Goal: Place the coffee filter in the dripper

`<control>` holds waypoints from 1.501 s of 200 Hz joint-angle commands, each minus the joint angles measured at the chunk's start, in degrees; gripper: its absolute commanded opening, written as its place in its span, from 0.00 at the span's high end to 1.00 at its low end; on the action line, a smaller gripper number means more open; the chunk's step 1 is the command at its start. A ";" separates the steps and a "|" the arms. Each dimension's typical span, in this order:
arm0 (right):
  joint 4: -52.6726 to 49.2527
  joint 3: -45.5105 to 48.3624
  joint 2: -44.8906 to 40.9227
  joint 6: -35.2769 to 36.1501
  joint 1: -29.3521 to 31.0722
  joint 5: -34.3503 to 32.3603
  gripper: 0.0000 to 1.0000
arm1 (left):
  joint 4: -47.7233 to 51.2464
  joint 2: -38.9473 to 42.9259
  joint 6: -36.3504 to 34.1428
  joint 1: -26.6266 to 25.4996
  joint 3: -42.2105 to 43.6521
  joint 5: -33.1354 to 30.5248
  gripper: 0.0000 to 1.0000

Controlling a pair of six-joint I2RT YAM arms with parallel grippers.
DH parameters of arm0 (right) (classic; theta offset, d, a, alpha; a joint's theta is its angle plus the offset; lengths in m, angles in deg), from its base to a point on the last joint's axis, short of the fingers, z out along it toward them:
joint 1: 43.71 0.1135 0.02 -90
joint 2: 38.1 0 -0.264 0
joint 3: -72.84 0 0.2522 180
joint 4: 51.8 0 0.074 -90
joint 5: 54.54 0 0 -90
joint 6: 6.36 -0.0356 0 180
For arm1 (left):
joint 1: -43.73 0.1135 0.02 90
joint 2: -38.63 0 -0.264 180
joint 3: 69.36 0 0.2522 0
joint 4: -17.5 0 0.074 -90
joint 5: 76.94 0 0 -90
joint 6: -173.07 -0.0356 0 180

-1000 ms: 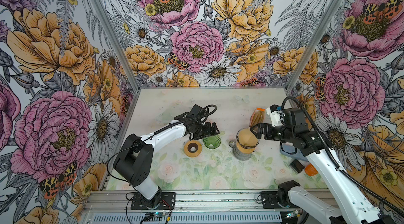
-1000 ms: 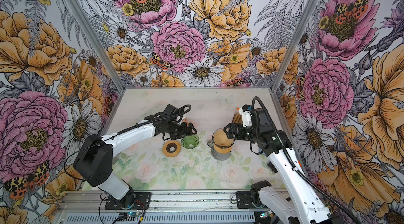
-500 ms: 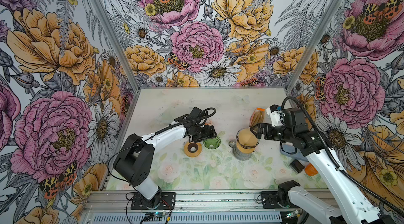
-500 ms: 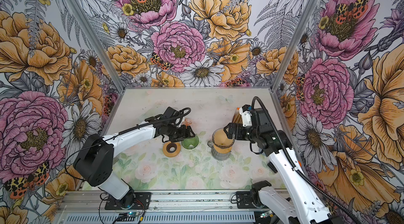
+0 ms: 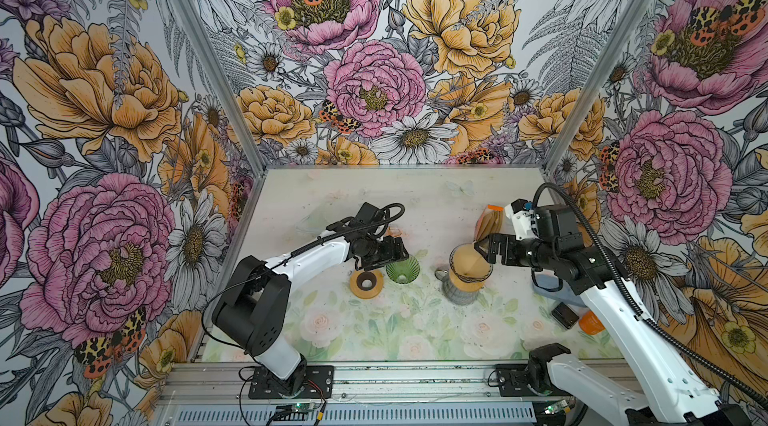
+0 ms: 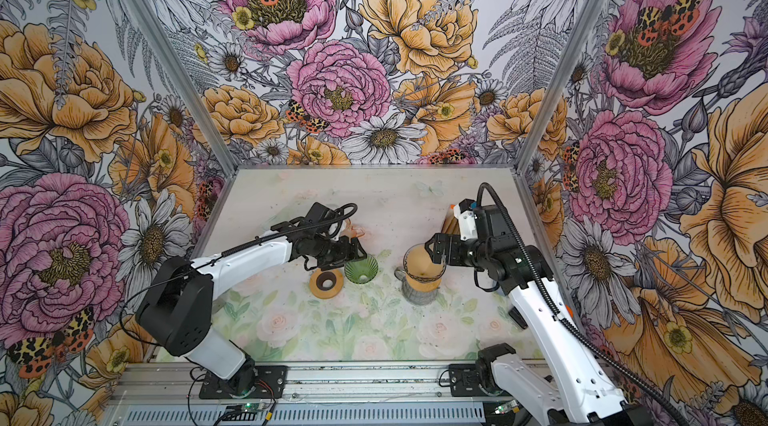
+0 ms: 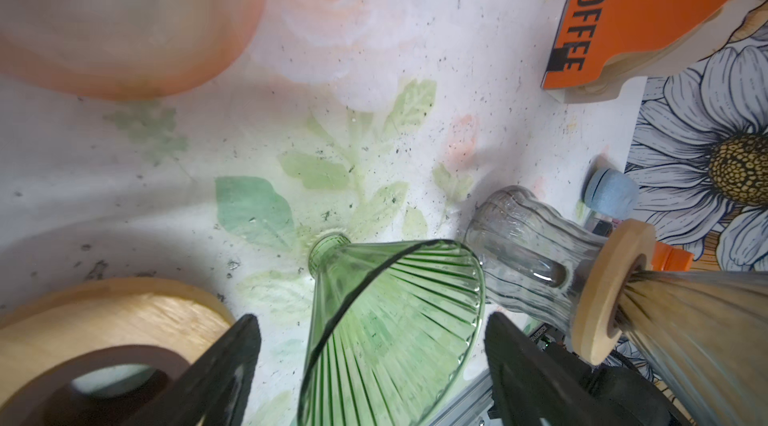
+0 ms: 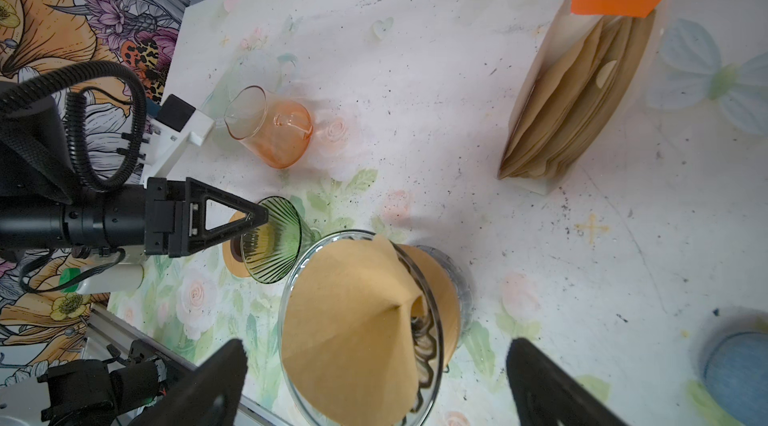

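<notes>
Coffee filter (image 8: pixel 345 299), brown paper opened into a cone, is sitting inside the clear glass dripper (image 7: pixel 685 332), one corner of its edge poking just above the rim. The dripper is resting in a wooden collar (image 7: pixel 606 291) on top of a ribbed glass server (image 7: pixel 523 253), which is standing upright on the flower-printed surface (image 5: pixel 374 328). The right gripper (image 8: pixel 376 348), reaching in from three o'clock in both top views, is hovering at the dripper. Its fingers (image 8: pixel 540 382) are spread wide, one on each side of the glass and clear of it, gripping nothing.

At nine o'clock of the server, a green glass dripper (image 5: pixel 402 270) is standing upright, its narrow neck down on the surface and its wide mouth facing up. The left fingers (image 7: pixel 224 365) are standing well apart, flanking that mouth; whether either one is touching the green rim is impossible to tell.

A wooden ring (image 5: pixel 365 283) with a dark inner edge is lying flat just beside the green dripper at nine o'clock. An orange glass carafe (image 8: pixel 274 132) is sitting near, at twelve o'clock of the green dripper, partly hidden behind the left gripper in both top views. A packet of spare filters (image 8: pixel 582 99), orange-labelled, is standing at one o'clock of the server.
</notes>
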 commanded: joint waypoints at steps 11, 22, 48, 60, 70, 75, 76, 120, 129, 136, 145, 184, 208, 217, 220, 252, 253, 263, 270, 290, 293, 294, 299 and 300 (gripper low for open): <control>0.01 0.20 -0.13 0.43 0.43 -1.06 0.00 | 4.63 2.67 -2.36 2.22 -4.34 -5.63 0.13; 0.01 0.20 -0.14 0.46 0.36 -1.06 0.01 | 6.83 1.86 -3.53 2.99 -6.34 -7.07 0.12; -0.02 0.20 -0.13 0.69 0.42 -1.23 0.01 | 7.51 0.65 -4.35 5.06 -9.12 -8.92 0.06; -0.07 0.21 -0.21 0.70 0.43 -1.32 0.01 | 8.64 -0.51 -4.75 5.74 -10.84 -10.75 0.05; -0.07 0.20 -0.15 0.77 0.41 -1.49 0.01 | 9.37 -1.82 -5.03 6.42 -12.13 -11.55 0.04; -0.07 0.28 -0.22 0.81 0.36 -1.55 0.01 | 9.43 -2.36 -5.10 6.73 -12.68 -11.67 0.04; -0.07 0.28 -0.22 0.79 0.40 -1.57 0.01 | 9.43 -2.50 -5.10 6.82 -12.75 -11.59 0.04; -0.54 0.46 -0.71 1.21 0.38 -2.29 0.01 | 10.75 -6.67 -5.56 8.00 -16.25 -13.08 0.03; -0.60 0.54 -0.63 1.28 0.35 -2.44 0.01 | 10.91 -7.46 -5.63 8.17 -16.74 -13.34 0.04; -0.60 0.54 -0.61 1.21 0.44 -2.38 0.01 | 10.93 -7.96 -5.72 8.19 -17.14 -13.52 0.03; -0.60 0.55 -0.58 1.25 0.39 -2.40 0.01 | 10.93 -8.48 -5.80 8.33 -17.61 -13.83 0.04; -0.57 0.46 -0.09 1.19 0.36 -2.56 0.01 | 10.92 -10.51 -6.35 8.34 -20.05 -14.19 0.05; -0.52 0.34 0.11 1.03 0.37 -2.71 0.01 | 10.93 -11.94 -6.80 8.41 -21.78 -15.01 0.07; -0.51 0.41 -0.05 0.89 0.36 -2.64 0.00 | 10.87 -12.34 -6.95 8.47 -22.31 -15.30 0.07; -0.53 0.44 -0.05 0.89 0.37 -2.64 0.01 | 10.85 -12.32 -7.02 8.45 -22.53 -15.39 0.07; -0.60 0.64 -0.75 0.87 0.43 -2.60 0.01 | 10.92 -15.56 -7.95 8.81 -24.43 -16.27 0.09; -0.60 0.64 -0.79 0.87 0.39 -2.62 0.01 | 10.88 -15.64 -7.98 8.83 -24.47 -16.30 0.09; -0.68 0.64 -0.88 0.90 0.40 -2.73 0.00 | 10.95 -16.23 -8.18 9.00 -25.07 -16.40 0.09; -0.69 0.64 -0.85 0.92 0.37 -2.65 0.00 | 11.08 -16.71 -8.36 9.09 -25.53 -16.44 0.09; -0.78 0.40 -0.89 0.84 0.36 -2.64 0.00 | 11.22 -17.88 -8.88 9.27 -26.90 -16.78 0.09; -0.78 0.38 -0.92 0.93 0.43 -2.64 0.01 | 11.23 -18.10 -9.07 9.30 -27.02 -16.94 0.09; -0.78 0.38 -0.93 0.89 0.39 -2.55 0.01 | 11.21 -18.19 -9.11 9.29 -27.17 -16.99 0.09; -0.78 0.29 -0.87 0.87 0.43 -2.55 0.01 | 11.28 -18.43 -9.48 9.32 -27.69 -17.13 0.09; -0.78 0.29 -0.85 0.86 0.39 -2.55 0.01 | 11.23 -18.48 -9.54 9.26 -27.77 -17.17 0.09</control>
